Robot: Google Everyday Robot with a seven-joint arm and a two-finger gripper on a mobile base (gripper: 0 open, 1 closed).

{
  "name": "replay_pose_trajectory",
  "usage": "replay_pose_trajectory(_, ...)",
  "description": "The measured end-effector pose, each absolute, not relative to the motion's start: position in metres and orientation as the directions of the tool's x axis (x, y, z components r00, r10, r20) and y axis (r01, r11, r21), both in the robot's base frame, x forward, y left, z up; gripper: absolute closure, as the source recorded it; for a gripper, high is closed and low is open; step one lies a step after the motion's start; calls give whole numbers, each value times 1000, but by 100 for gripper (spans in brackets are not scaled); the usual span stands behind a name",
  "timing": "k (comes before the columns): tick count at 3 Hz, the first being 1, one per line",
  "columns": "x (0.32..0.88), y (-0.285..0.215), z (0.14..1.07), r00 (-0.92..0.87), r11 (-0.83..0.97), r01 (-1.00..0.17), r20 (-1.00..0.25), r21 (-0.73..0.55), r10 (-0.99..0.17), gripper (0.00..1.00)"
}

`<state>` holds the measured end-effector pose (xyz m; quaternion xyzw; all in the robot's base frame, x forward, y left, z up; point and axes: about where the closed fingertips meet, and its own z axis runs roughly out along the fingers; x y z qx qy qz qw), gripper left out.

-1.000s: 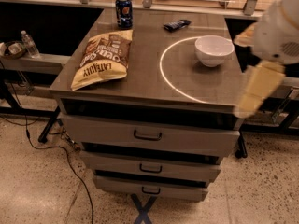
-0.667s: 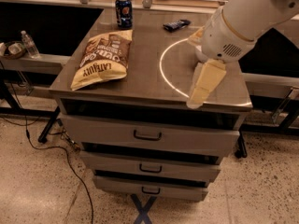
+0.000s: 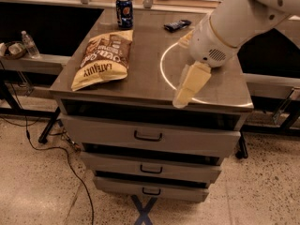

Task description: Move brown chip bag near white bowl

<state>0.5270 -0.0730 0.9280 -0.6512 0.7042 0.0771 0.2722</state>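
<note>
The brown chip bag (image 3: 103, 57) lies flat on the left half of the metal cabinet top (image 3: 140, 86), dark brown end toward the back, tan end toward the front. My gripper (image 3: 181, 99) hangs over the front right part of the top, pointing down and to the left, well to the right of the bag and holding nothing that I can see. The white arm (image 3: 234, 22) reaches in from the upper right. The white bowl is hidden behind the arm.
A blue soda can (image 3: 124, 12) stands at the back left. A small dark wrapper (image 3: 177, 25) lies at the back centre. A white ring (image 3: 164, 71) is marked on the top. Drawers (image 3: 147, 136) are below. A water bottle (image 3: 29, 43) stands on the left shelf.
The arm and gripper have swung leftward from beyond the cabinet's right edge to over its front right part. The arm now covers the white bowl. The chip bag has not moved.
</note>
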Motion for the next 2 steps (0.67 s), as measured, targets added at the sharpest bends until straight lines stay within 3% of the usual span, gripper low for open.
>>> replay_pose_trajectory(2, 589, 12, 892, 31, 161, -955, -627, -248, -778, 0)
